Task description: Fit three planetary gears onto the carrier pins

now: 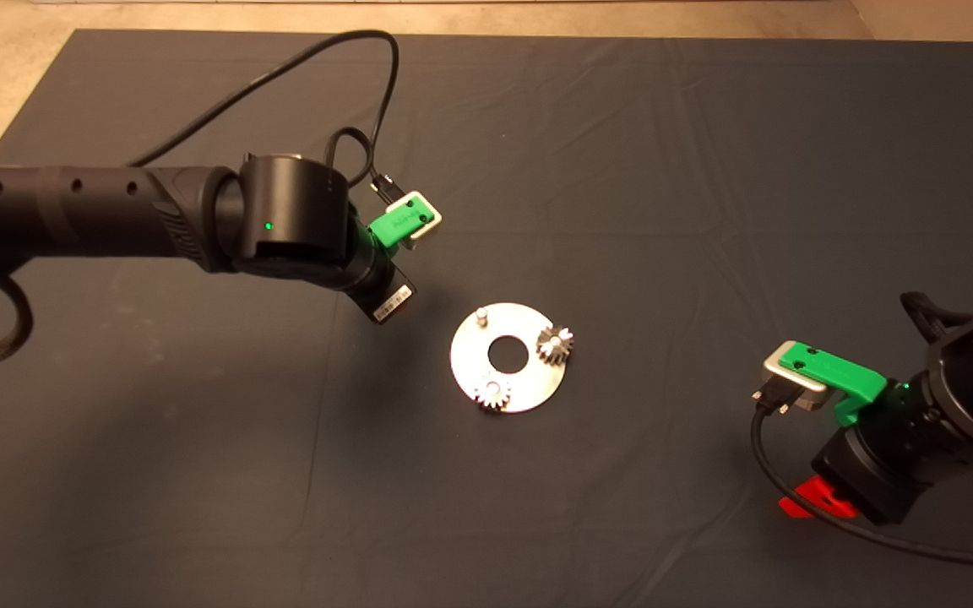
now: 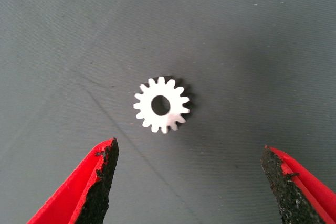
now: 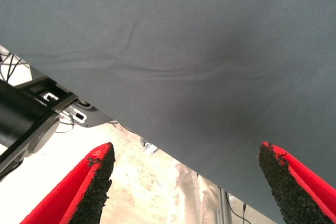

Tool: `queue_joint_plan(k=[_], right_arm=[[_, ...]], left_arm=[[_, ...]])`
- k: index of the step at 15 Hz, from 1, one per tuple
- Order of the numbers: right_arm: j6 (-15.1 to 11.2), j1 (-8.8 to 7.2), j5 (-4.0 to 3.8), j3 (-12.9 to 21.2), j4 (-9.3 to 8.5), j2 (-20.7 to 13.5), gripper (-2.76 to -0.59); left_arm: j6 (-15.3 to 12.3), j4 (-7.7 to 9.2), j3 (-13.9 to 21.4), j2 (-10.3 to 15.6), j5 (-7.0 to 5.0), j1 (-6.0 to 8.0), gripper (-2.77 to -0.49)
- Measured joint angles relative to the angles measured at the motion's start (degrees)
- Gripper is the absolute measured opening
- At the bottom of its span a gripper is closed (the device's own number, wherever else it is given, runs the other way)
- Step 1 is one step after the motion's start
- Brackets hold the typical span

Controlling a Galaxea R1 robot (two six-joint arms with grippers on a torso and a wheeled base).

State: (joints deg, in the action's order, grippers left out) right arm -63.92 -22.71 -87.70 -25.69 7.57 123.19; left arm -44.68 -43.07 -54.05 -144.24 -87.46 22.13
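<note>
**Two gears on, third loose under left gripper**

We see the disc (image 1: 529,393) flat mid-mat (image 1: 706,169) on the worktop. Two planetary gears are seated on carrier pins: a darker one (image 1: 555,344) at the disc's right edge, a brighter one (image 1: 492,394) at its near-left edge. The third pin (image 1: 481,317), far-left on the disc, stands bare.

The left arm (image 1: 98,219) comes in from the left, its wrist just up-left of the disc. In its wrist view, the left gripper (image 2: 189,182) is spread wide, holding nothing, fingers (image 2: 100,182) either side of the third gear (image 2: 161,104). That gear lies flat on the mat, bore up, clear of both pads. We can't see it in the head view; the wrist covers it.

The right gripper (image 3: 186,182) is parked at the lower right of the mat, also wide open and empty, hanging over the mat edge with floor and rig hardware beyond.
</note>
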Motion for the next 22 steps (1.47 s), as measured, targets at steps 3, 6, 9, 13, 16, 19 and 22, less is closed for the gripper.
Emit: queue_joint_plan(k=[3,6,9,13,16,19,22], right_arm=[[0.00,-0.05,-0.04,0.04,0.00,-0.01,-1.33],[0.00,-0.18,0.00,0.19,0.00,0.00,-1.33],[0.00,-0.22,-0.01,0.52,-0.02,0.00,-1.33],[0.02,-0.32,-0.01,0.78,-0.02,-0.01,-1.33],[0.02,-0.32,-0.01,0.78,-0.02,-0.01,-1.33],[0.02,-0.33,-0.01,0.78,-0.02,-0.04,-1.33],[0.02,-0.33,-0.01,0.89,-0.02,-0.17,-1.33]], left_arm=[[-0.13,1.81,-0.51,0.26,0.02,0.65,-1.37],[-2.50,3.17,-0.99,0.59,-0.02,0.77,-1.37],[-4.66,3.88,-1.01,0.59,0.02,0.80,-1.37],[-7.67,4.05,-1.38,0.61,0.00,1.08,-1.37],[-9.05,4.12,-2.09,0.59,0.04,1.07,-1.37],[-9.69,4.10,-3.01,0.63,0.02,1.07,-1.37],[-9.92,4.10,-3.56,0.74,0.05,1.07,-1.37]])
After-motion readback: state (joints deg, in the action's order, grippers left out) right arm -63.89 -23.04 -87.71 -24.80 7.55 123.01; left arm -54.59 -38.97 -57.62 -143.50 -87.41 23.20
